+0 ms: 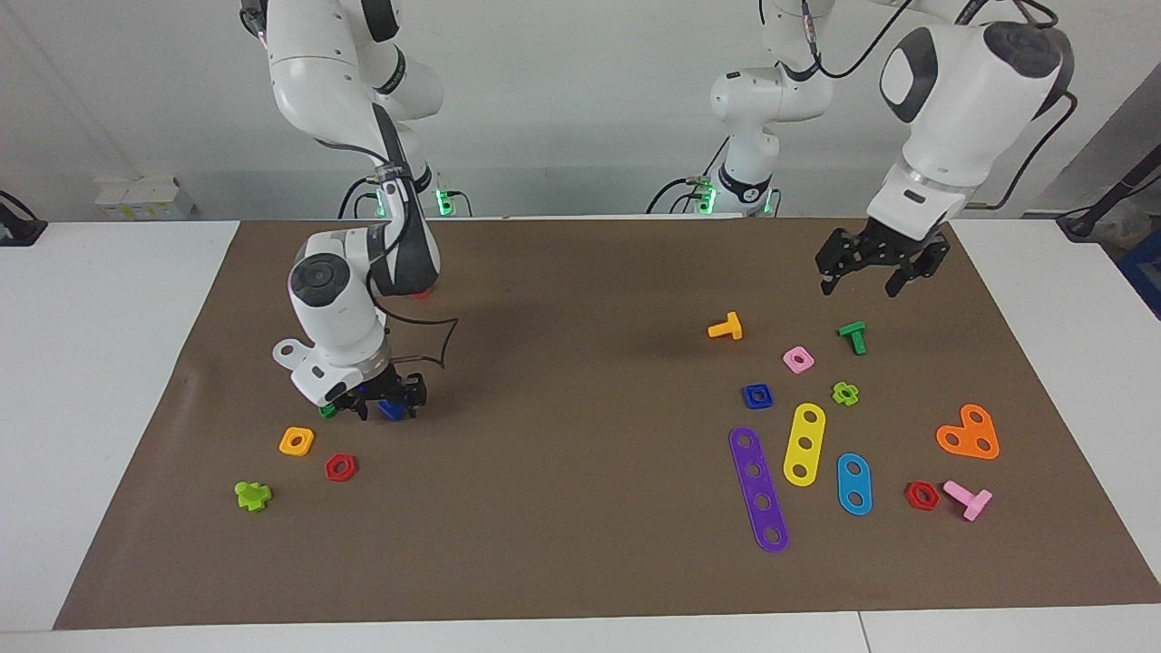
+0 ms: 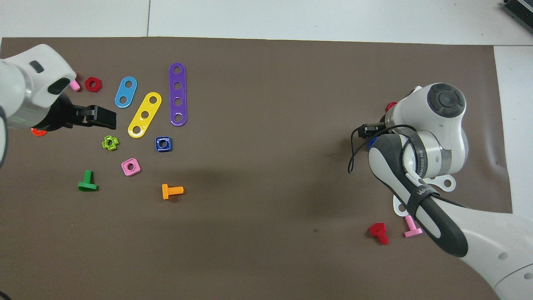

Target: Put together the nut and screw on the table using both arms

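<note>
I see the screw (image 1: 391, 409) low on the bench (image 1: 562, 381) at the right arm's end, between the right hand's closing fingers; the nut (image 1: 757, 395) lies beside the yellow strip (image 1: 804, 443); the left hand (image 1: 873, 272) hangs spread over the mat, well apart from the nut.

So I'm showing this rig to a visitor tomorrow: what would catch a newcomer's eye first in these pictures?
Probably the right gripper, down at the brown mat at the right arm's end of the table, with the blue screw between its fingers. Next, the bright scatter of toy parts at the left arm's end, where the blue nut lies beside a long purple strip. The left gripper hangs open above a lime-green nut.
</note>
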### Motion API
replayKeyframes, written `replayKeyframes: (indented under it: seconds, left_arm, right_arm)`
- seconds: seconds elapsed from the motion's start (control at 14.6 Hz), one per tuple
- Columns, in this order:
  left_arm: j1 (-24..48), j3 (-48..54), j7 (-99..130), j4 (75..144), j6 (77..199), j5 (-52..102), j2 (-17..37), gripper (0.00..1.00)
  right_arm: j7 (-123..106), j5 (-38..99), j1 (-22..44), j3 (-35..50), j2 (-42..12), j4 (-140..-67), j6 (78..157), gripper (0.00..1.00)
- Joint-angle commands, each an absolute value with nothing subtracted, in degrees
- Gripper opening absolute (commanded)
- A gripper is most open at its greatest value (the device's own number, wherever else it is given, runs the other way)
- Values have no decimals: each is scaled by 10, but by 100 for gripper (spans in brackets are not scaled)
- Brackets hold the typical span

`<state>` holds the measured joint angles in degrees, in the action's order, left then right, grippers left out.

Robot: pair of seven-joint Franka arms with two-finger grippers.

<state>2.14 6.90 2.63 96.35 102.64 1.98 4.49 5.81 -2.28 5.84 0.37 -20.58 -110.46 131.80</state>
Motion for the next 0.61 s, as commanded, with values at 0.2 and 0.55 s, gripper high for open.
replayKeyframes:
  seconds: [0.2,0.55]
  left_arm:
    - [47,62,45,1036,1142,23,91,100]
    - [54,62,51,1101,1246,23,129,99]
  right_arm:
    - [66,-31,64,8,-168,-1162,1333,76]
    - [65,-30,59,8,-169,-1158,1334,43]
